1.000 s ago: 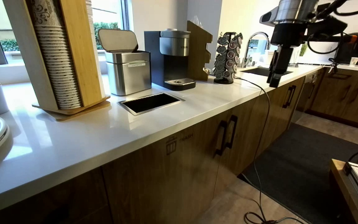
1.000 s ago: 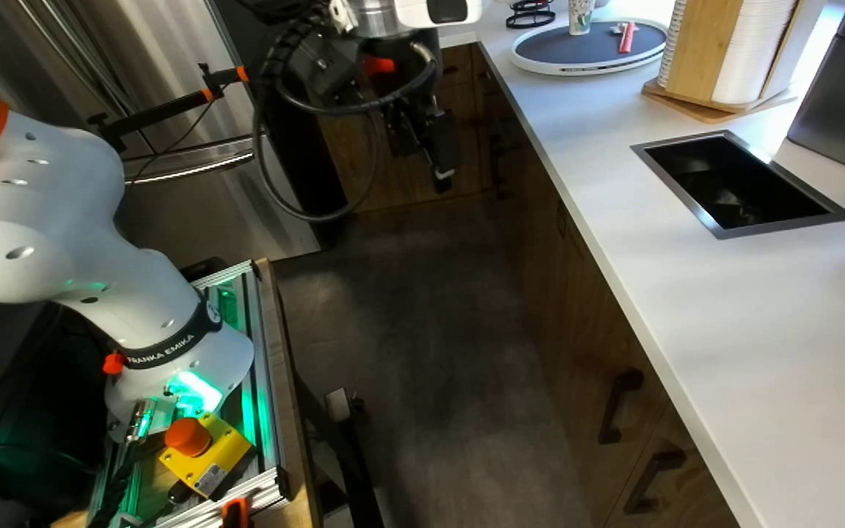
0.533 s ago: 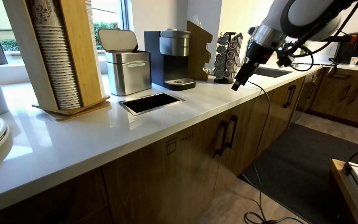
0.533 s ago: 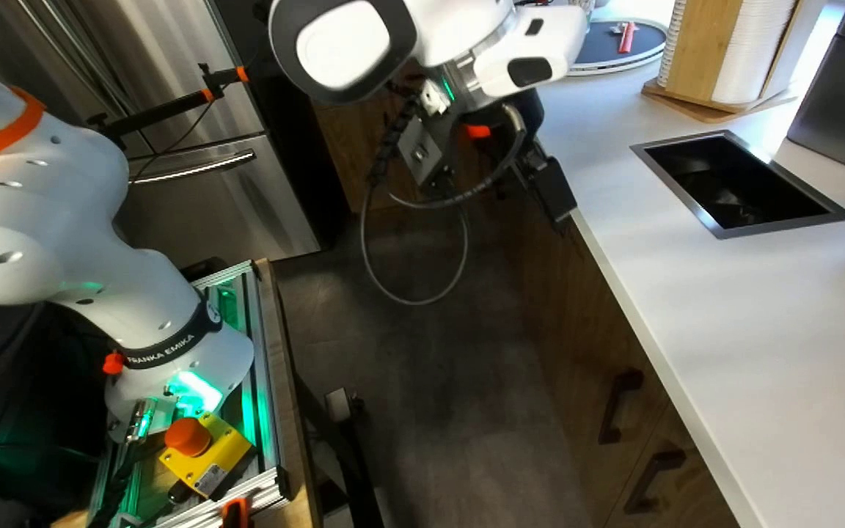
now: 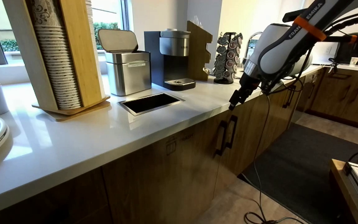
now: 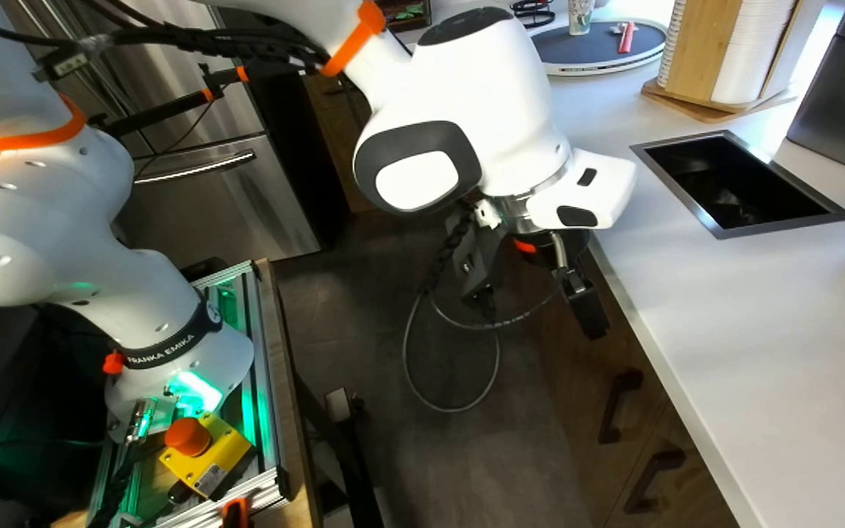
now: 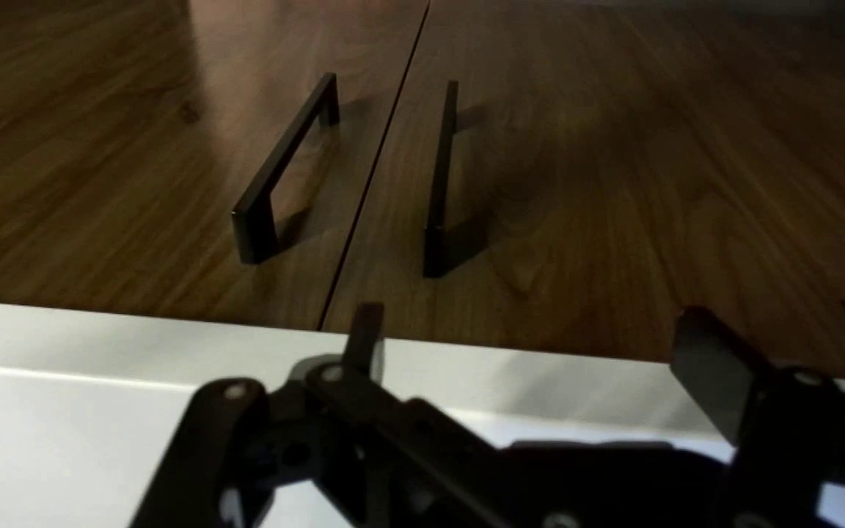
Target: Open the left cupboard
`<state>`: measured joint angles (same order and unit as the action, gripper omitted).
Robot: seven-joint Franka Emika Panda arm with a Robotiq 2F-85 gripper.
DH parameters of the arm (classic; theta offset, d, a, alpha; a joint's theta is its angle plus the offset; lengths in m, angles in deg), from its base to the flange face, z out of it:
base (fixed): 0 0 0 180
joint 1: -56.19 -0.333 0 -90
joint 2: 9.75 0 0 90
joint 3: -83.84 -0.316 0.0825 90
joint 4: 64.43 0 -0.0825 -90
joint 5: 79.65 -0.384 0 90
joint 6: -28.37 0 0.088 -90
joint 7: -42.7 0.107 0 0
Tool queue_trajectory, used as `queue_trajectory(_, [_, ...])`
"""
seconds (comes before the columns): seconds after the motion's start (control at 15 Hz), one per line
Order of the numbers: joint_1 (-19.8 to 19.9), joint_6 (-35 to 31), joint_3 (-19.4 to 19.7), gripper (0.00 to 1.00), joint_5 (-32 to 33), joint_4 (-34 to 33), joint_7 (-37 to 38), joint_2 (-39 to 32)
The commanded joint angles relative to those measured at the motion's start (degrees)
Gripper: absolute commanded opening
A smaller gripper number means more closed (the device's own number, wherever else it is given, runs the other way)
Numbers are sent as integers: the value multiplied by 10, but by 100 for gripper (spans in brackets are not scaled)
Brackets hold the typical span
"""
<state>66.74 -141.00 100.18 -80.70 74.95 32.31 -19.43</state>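
The left cupboard [image 5: 179, 177] is a brown wood door marked TRASH, with a black bar handle [image 5: 221, 137] along its right edge. In an exterior view its handle [image 6: 619, 405] shows below the counter edge. The wrist view stands upside down; there the left cupboard [image 7: 613, 183] fills the right side, with its handle [image 7: 442, 180] near the centre. My gripper [image 5: 233, 105] hangs at the counter edge, above the two handles and apart from them. It is beside the counter front in an exterior view [image 6: 593, 323]. In the wrist view the gripper [image 7: 532, 321] is wide open and empty.
The matching door's handle [image 5: 232, 131] stands close beside the left cupboard's handle, across the seam. The white counter's edge [image 7: 430, 367] overhangs the doors. A coffee machine [image 5: 174, 59], a pod carousel [image 5: 227, 59] and a trash opening [image 5: 151, 102] are on the counter. A cable [image 5: 264, 133] hangs down.
The arm has swung toward the counter front and come down. The gripper has moved from farther along the counter to just above the handles. The cupboard doors have not moved.
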Motion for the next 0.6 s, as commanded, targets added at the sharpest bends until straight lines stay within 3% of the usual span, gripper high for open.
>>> queue_trajectory(0.0, [14,1,-13,100,13,-4,12,-2])
queue_trajectory(0.33, [14,2,25,100,57,-36,57,-62])
queue_trajectory(0.53, [38,7,18,100,41,-54,44,-94])
